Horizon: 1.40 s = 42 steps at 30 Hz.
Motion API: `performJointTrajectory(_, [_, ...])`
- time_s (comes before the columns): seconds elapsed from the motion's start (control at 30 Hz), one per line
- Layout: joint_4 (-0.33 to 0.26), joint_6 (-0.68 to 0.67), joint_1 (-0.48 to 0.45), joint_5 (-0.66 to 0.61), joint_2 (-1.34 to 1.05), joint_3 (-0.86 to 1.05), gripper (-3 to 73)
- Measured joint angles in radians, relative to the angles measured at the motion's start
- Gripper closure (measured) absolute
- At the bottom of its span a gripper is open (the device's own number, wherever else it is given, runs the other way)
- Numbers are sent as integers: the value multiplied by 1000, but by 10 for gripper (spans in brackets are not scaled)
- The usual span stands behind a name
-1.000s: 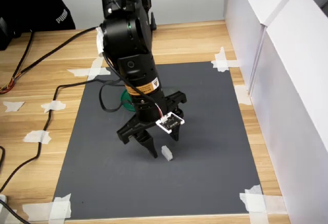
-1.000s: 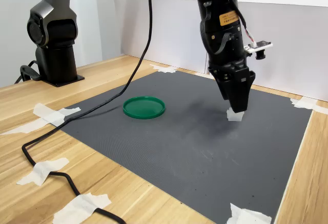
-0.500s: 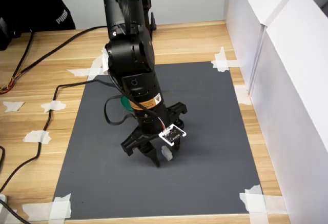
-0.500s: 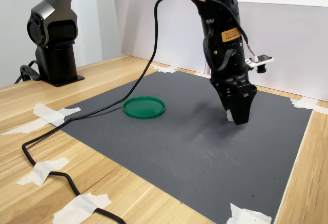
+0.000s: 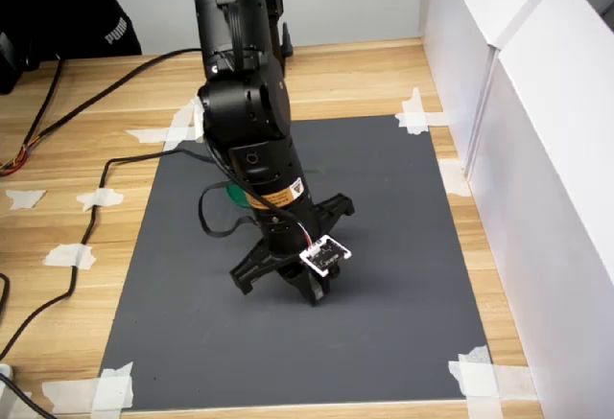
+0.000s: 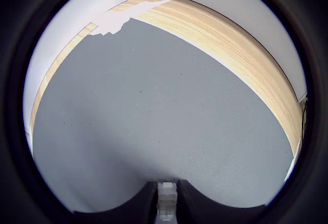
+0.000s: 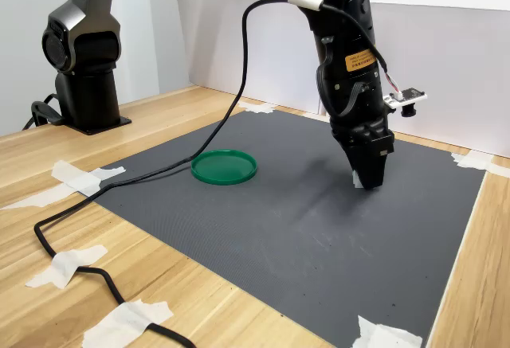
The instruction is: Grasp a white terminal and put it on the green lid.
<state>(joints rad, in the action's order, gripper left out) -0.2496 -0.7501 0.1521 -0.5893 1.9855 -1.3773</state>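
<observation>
The white terminal [image 6: 166, 196] shows in the wrist view as a tiny block pinched between my two fingers, resting on the dark mat [image 6: 154, 111]. My gripper [image 7: 370, 181] points down at a slight slant with its tips on the mat and is shut on the terminal, of which only a white sliver [image 7: 358, 178] peeks out in the second exterior view. In the first exterior view the gripper [image 5: 315, 294] hides the terminal. The green lid [image 7: 224, 166] lies flat on the mat, well to the second exterior view's left of the gripper. The arm covers most of the lid [image 5: 233, 196] in the first exterior view.
A black cable [image 7: 159, 174] runs from the arm across the mat and the wooden table. Tape scraps [image 7: 76, 177] hold the mat's corners. White walls [image 5: 537, 151] stand along the first exterior view's right. The arm's base [image 7: 84, 53] stands at the second exterior view's left.
The gripper has come down over the terminal to the mat, and its fingers have gone from wide open to shut on the terminal.
</observation>
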Motion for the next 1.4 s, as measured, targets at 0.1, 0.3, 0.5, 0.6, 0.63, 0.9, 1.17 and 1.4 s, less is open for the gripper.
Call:
performJointTrajectory(0.1, [-9, -1, 0, -14, 0, 0, 612])
performJointTrajectory(0.3, [-13, -1, 1, -83, -52, -1, 612])
performJointTrajectory(0.5, [-12, -1, 2, -113, -194, -1, 612])
performJointTrajectory(0.6, [-2, -1, 2, -164, -252, -1, 612])
performJointTrajectory(0.63, [1, -1, 2, -186, -268, -1, 612])
performJointTrajectory(0.9, [46, -36, 2, -243, -388, 85, 612])
performJointTrajectory(1.17, [90, -50, 2, -250, -453, 246, 612])
performJointTrajectory(1.4, [104, -50, -38, -248, -457, 357, 612])
